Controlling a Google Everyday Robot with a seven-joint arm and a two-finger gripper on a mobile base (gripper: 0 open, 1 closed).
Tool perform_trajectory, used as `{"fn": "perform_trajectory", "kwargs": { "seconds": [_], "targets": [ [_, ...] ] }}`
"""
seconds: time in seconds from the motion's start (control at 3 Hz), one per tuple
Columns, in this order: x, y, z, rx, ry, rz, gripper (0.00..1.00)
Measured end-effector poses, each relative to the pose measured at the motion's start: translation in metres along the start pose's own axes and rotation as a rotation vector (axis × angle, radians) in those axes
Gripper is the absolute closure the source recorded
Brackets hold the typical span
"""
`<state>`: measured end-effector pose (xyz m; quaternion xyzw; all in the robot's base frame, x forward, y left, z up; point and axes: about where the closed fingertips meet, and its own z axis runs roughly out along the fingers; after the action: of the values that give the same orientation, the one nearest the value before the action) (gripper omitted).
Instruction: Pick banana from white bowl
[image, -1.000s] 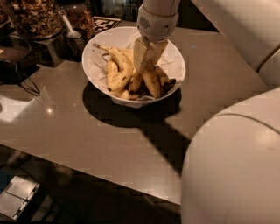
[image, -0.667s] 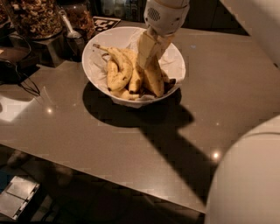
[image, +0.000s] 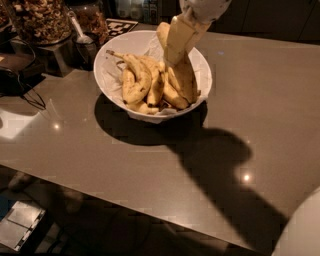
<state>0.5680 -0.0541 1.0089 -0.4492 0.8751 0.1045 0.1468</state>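
Note:
The white bowl (image: 107, 75), lined with crinkled paper, stands on the grey-brown table at the back centre and holds several bananas. My gripper (image: 176, 41) comes down from the top edge over the bowl's right half. Its pale fingers are shut on the banana (image: 184, 79), the long speckled one. The banana stands steeply tilted, its upper end at the fingers and its lower end still among the other fruit. A strongly curved banana with a thin stem (image: 137, 72) and shorter ones (image: 156, 87) lie left of it.
Glass jars of granola (image: 40, 20) and a metal scoop (image: 80, 36) stand at the back left, just beside the bowl. Black cables (image: 25, 95) lie at the left. A black-and-white marker tag (image: 120, 25) lies behind the bowl. My white body (image: 302, 232) fills the bottom right corner.
The gripper has risen from low inside the bowl, and the long banana's upper end has come up with it. The robot's body takes up less of the right side.

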Motion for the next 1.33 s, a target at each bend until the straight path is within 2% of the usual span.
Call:
{"fn": "perform_trajectory", "kwargs": {
  "seconds": [0.33, 0.67, 1.0, 1.33],
  "targets": [
    [0.005, 0.01, -0.018, -0.061, -0.047, -0.065, 1.0],
    [0.013, 0.012, -0.031, -0.095, -0.089, -0.099, 1.0],
    [0.025, 0.003, -0.034, -0.114, -0.106, -0.084, 1.0],
    [0.049, -0.007, -0.03, -0.139, -0.101, -0.049, 1.0]
  ]
}}
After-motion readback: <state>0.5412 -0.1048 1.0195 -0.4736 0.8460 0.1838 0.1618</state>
